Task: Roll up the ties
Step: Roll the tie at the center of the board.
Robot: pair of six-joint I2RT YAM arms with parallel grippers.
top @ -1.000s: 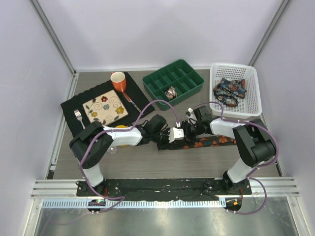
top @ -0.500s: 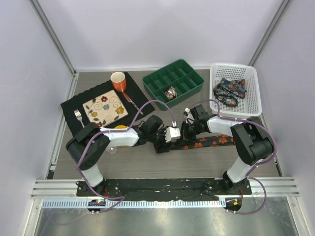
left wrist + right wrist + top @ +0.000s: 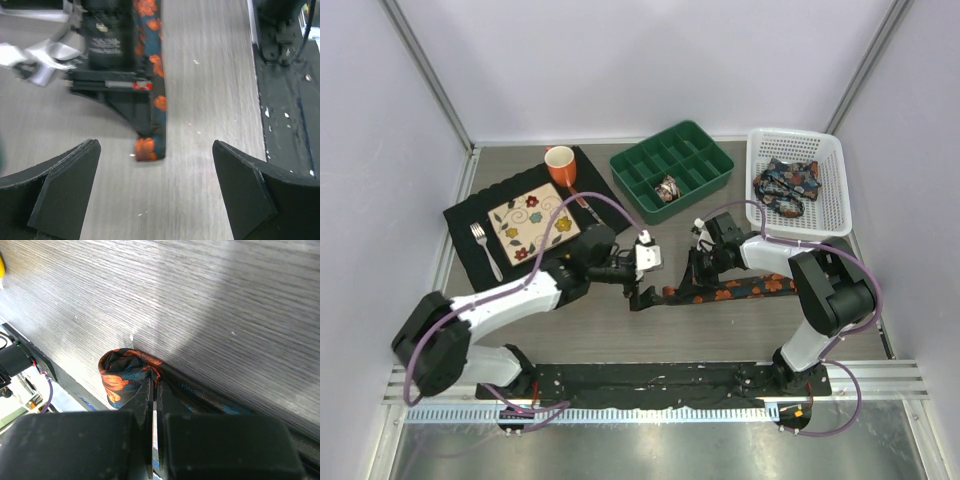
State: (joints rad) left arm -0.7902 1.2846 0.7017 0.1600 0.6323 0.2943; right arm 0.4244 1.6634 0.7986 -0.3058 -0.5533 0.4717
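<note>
One rolled tie (image 3: 668, 188) lies in the green box (image 3: 705, 150). The right gripper (image 3: 152, 390), closed, pinches the second tie (image 3: 752, 287) at its barely curled left end; the left gripper (image 3: 154, 155) is wide open and empty.

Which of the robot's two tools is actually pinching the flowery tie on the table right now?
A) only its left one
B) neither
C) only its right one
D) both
C: the right tool is shut on the folded end of the tie, while the left tool stands wide open, its fingers well above the table without touching the tie.
</note>
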